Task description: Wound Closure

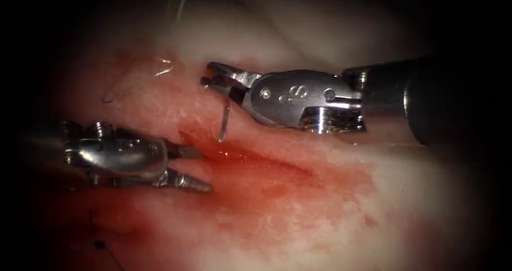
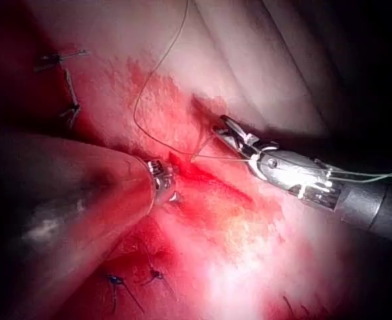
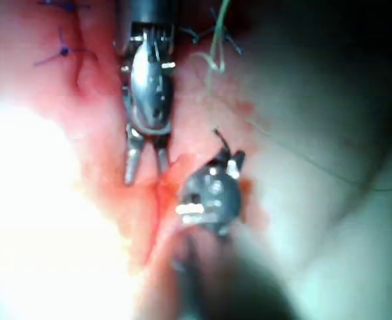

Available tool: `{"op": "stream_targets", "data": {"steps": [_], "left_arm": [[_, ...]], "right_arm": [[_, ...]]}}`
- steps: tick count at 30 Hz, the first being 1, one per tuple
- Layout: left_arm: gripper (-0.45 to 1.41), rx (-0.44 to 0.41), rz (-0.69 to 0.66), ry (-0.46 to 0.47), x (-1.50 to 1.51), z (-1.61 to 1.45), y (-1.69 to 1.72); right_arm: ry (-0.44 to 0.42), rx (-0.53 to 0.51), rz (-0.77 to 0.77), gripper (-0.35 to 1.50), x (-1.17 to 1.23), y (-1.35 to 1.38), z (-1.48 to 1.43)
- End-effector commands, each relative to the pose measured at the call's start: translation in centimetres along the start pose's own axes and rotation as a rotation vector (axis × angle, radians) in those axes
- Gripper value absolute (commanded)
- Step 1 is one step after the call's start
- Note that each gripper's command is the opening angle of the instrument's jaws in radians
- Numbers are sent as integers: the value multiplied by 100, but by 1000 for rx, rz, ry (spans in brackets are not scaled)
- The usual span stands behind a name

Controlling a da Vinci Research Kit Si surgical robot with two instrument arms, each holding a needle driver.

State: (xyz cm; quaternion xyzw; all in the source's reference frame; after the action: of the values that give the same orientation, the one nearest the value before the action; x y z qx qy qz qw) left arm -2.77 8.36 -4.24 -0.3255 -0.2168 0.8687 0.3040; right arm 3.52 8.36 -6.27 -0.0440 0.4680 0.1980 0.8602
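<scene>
Gripping the needle (image 1: 224, 122) above the cut (image 1: 256, 161), the right tool (image 1: 216, 82) points it down while the left tool (image 1: 194, 168) gapes empty alongside.

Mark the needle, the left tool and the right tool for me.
needle (image 1: 225, 122): endoscope view, mid-shaft below the right tool's jaws.
left tool (image 1: 193, 168): endoscope view, between its open jaws.
right tool (image 1: 213, 79): endoscope view, at the jaw tips.

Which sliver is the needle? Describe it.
Find the cut in the tissue, then the right tool above it. The needle hangs from its shut jaws to the cut's edge, a rigid steel sliver, unlike the limp thread; the left tool, jaws open, holds nothing.
</scene>
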Motion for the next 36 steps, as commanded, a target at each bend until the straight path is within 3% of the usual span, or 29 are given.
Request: {"op": "stream_targets", "data": {"steps": [1, 7, 13, 36], "left_arm": [[59, -3, -1, 1, -1, 7, 2], [59, -6, 0, -11, -1, 4, 6], [59, -12, -4, -15, 4, -1, 8], [59, -14, 2, -15, 0, -4, 4]], "right_arm": [[-10, 9, -8, -35, 0, -6, 10], [-20, 28, -149, -35, -8, -22, 20], [-39, 52, -163, -35, -14, -35, 24], [-59, 138, 68, -35, -25, -59, 19]]}}
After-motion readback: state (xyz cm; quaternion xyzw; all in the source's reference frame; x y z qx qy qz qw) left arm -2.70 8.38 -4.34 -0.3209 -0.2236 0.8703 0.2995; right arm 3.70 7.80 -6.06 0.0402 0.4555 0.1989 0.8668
